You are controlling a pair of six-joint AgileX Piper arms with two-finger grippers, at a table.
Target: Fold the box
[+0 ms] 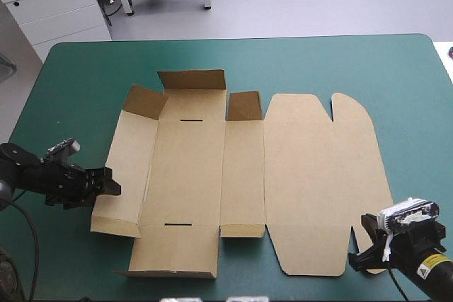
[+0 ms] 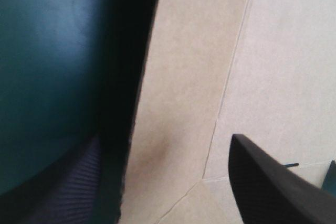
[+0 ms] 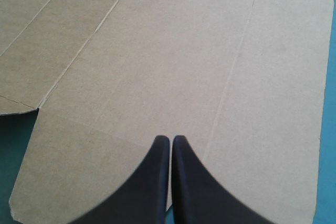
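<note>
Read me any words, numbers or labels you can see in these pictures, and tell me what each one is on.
Yellow sticker on the right arm: print too small to read.
The box: no print, plain brown board in every view.
No text can be read anywhere.

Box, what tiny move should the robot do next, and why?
Probably shut the left gripper on the left wall of the box: its jaws stand apart at that edge, already slightly raised. The right gripper, shut, sits at the lid's near corner.
</note>
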